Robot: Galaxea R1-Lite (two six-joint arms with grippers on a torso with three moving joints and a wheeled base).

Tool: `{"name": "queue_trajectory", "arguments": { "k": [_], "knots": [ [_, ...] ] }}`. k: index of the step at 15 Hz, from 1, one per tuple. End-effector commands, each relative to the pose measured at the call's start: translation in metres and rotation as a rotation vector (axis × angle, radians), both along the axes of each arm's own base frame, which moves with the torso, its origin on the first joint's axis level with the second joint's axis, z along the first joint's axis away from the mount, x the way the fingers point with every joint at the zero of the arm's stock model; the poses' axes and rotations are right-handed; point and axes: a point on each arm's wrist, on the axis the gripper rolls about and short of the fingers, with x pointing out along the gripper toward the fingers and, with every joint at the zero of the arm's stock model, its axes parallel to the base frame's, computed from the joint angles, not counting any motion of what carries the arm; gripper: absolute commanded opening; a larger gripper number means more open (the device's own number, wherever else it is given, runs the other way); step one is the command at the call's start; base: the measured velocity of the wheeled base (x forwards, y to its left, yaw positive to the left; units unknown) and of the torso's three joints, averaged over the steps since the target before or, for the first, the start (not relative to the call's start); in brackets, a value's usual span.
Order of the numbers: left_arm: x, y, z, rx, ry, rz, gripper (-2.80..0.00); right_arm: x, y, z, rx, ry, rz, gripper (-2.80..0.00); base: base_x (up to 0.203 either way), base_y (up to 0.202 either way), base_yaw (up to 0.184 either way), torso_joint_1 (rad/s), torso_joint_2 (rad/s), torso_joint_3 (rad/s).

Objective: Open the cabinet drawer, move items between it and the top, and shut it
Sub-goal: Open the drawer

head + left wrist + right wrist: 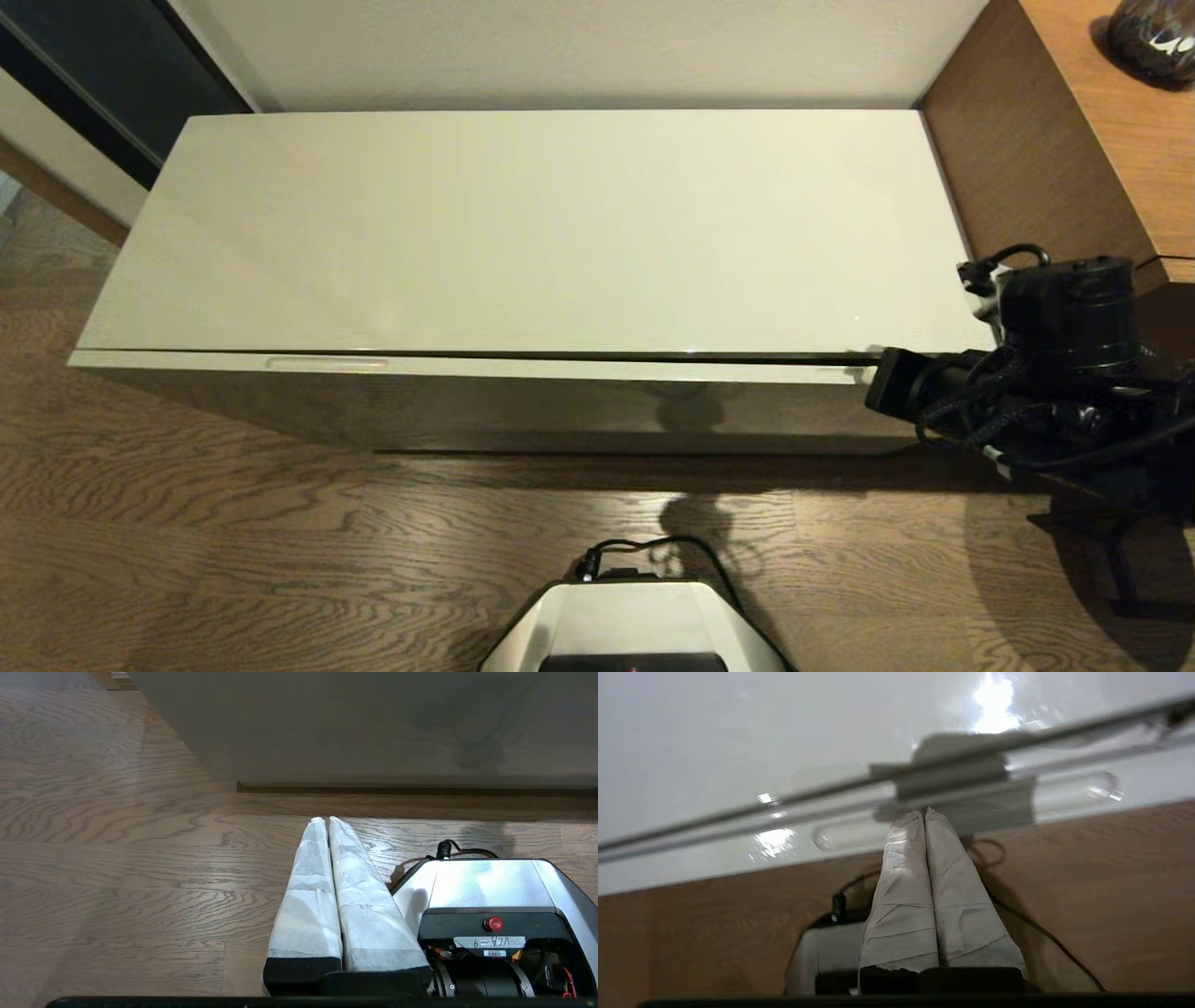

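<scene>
At the right end of the cabinet front, the right gripper [924, 812] is presented with its two wrapped fingers pressed together, holding nothing, the tips at the recessed handle [1064, 793] of the cabinet drawer [560, 368]. The drawer is shut or nearly so, its front lying as a narrow strip directly beneath the front edge of the top [523, 233], with only a thin dark seam between them. The drawer's long axis runs across the robot, left to right, along the full width of the cabinet; the second handle [327, 363] lies well away toward the left end. The drawer front stands straight ahead of the fingertips, so the pull appears to call for a draw back toward the base, square to that long axis. The right arm is plainly the nearer one. The left gripper [329, 821] hangs beside the base over the floor [117, 858], fingers together and empty. No items are visible on the top.
</scene>
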Motion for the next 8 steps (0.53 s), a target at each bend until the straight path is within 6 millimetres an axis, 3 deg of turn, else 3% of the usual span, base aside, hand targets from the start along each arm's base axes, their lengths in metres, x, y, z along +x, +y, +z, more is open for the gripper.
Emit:
{"name": "queue_trajectory", "arguments": {
  "k": [1,4,8],
  "knots": [
    [0.0,0.0,0.0,-0.001,0.002,0.002,-2.8,-0.02,-0.007,0.011,0.005,0.001,0.0,-2.8,0.0,0.0,0.0,0.0,0.0,0.0],
    [0.0,0.0,0.0,0.0,0.002,0.002,-2.8,-0.064,-0.015,0.035,0.05,0.013,0.023,-2.8,0.0,0.0,0.0,0.0,0.0,0.0],
    [0.0,0.0,0.0,0.0,0.002,0.002,-2.8,-0.12,-0.037,0.05,0.092,0.07,0.028,-2.8,0.0,0.0,0.0,0.0,0.0,0.0]
  ]
}}
